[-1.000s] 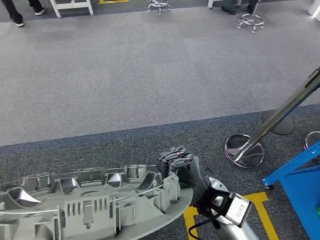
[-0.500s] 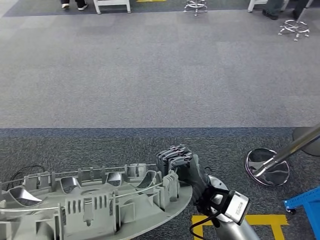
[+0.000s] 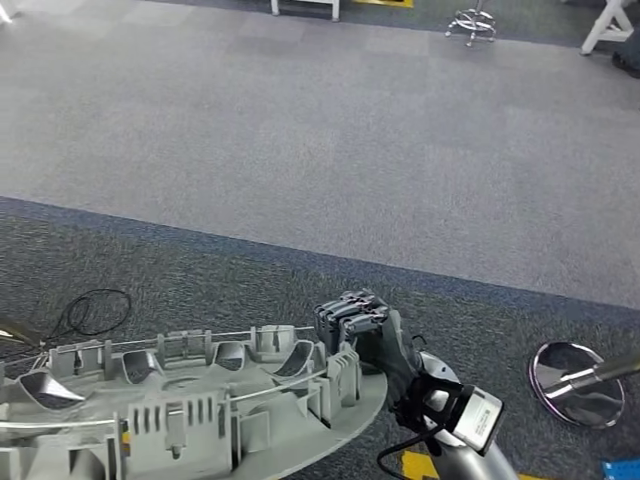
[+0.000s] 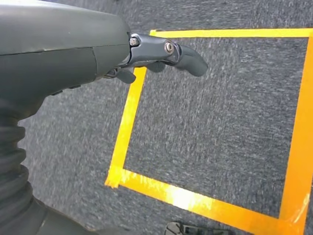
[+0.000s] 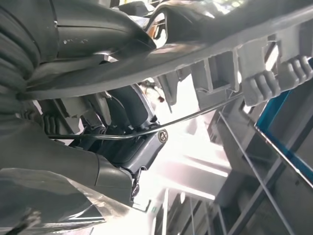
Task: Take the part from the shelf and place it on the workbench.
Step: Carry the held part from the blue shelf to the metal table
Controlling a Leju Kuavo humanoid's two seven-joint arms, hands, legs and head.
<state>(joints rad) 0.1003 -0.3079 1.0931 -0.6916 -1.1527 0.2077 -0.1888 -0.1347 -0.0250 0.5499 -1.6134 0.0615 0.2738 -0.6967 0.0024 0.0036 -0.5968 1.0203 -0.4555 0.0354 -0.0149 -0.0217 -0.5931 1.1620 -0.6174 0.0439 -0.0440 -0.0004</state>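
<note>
Part: long grey plastic moulding (image 3: pixel 189 405), ribbed and pocketed on its upper face, lying roughly level across the lower left of the head view; it hangs above the floor, carried at its right end.
Part close up: in the right wrist view its ribs and clips (image 5: pixel 236 68) run past the fingers, with a thin metal rod along it.
Right robot hand: dark fingers (image 3: pixel 355 325) wrap over the right end of the part and grip it; the silver forearm comes in from below, with a small white-labelled module at the wrist.
Left robot hand: in the left wrist view (image 4: pixel 162 51) it hangs over the carpet, fingers stretched out and holding nothing.
Floor: dark speckled carpet (image 3: pixel 226 280) under the part, meeting a paler grey carpet further away along a slanting edge.
Yellow tape: a rectangle outline (image 4: pixel 207 200) on the dark carpet below the left robot hand; a scrap of yellow also shows beside the right forearm in the head view.
Cable: thin black loop (image 3: pixel 94 310) lying on the dark carpet, just beyond the part's left half.
Chrome base: round shiny disc (image 3: pixel 577 370) with a slanting pole, on the floor at the right, well apart from the part.
Far edge: white furniture legs and a stool base (image 3: pixel 472 22) on the carpet.
</note>
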